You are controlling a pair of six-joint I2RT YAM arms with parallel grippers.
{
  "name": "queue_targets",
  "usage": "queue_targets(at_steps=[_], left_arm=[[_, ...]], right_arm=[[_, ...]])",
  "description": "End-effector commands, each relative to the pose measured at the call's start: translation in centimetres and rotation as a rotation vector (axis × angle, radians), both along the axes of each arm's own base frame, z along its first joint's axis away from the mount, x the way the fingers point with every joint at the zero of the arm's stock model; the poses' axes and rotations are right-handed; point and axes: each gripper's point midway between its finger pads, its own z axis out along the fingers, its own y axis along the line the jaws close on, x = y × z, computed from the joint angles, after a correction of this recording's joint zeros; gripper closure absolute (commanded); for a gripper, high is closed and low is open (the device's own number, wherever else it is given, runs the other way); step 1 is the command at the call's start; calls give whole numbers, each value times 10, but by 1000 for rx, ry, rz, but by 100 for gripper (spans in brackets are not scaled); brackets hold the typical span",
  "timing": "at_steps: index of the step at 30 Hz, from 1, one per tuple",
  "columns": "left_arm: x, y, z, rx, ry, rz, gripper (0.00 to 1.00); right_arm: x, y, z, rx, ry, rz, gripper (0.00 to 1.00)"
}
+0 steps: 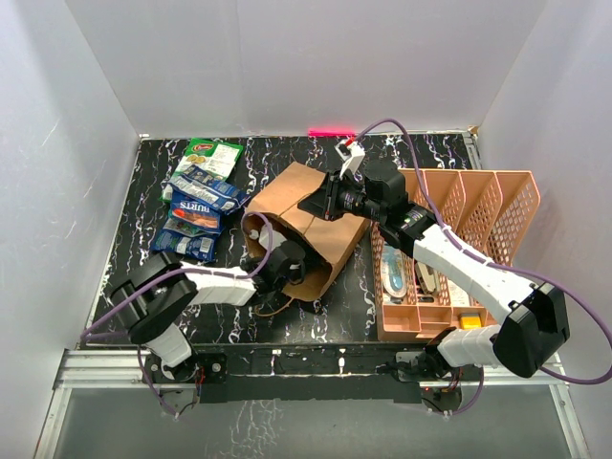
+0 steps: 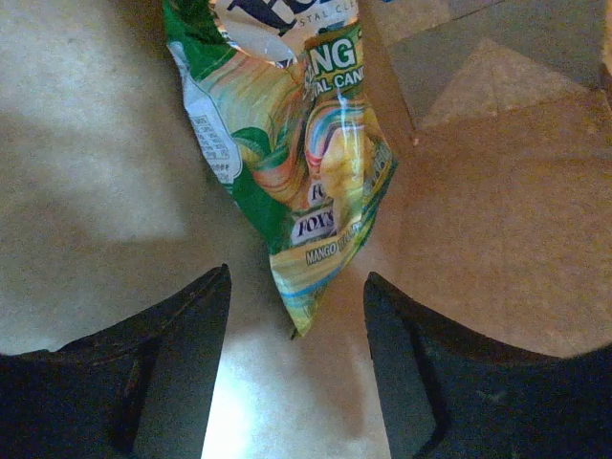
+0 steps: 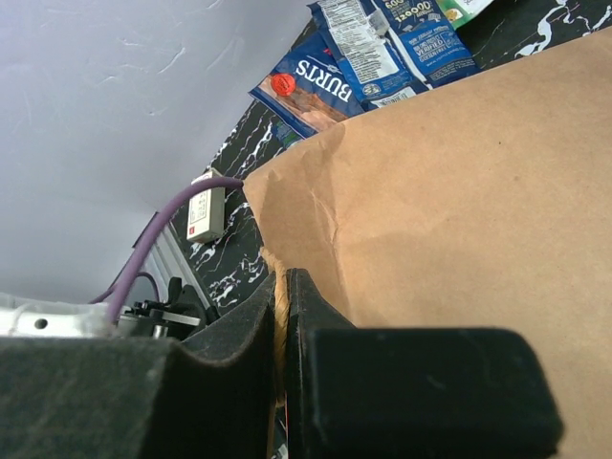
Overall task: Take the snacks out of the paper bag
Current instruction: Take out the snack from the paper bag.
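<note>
The brown paper bag [image 1: 316, 225] lies on its side at the middle of the table, mouth facing the near left. My left gripper [image 1: 279, 264] reaches into that mouth. Inside the bag [image 2: 497, 220], a yellow-green snack packet [image 2: 306, 172] lies on the paper, and its lower corner sits between the tips of my open left gripper [image 2: 296, 277] without being pinched. My right gripper [image 3: 284, 287] is shut on the bag's twisted-paper handle. Several snacks lie left of the bag: a green-white one [image 1: 212, 153], the blue BURTS packet [image 1: 199, 203] and another blue one [image 1: 184, 241].
A salmon-pink perforated organiser [image 1: 459, 206] with stationery stands right of the bag, under my right arm. White walls close in the black marbled table [image 1: 143, 210] on three sides. The snack pile fills the far-left area.
</note>
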Motion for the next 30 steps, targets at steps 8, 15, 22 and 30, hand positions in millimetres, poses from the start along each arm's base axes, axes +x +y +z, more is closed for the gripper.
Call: queue_targets(at_steps=[8,15,22,30], left_arm=[[36,-24,-14,13,-8,120,43],[45,-19,-16,53,-10,148,74],[49,-17,-5,8,-34,130,100],[35,-13,23,-24,-51,74,100]], right_arm=[[1,2,37,71,-81,7,92],[0,-8,43,62,-105,-31,92],[0,-15,38,42,-110,-59,92],[3,-19,28,18,-104,-81,92]])
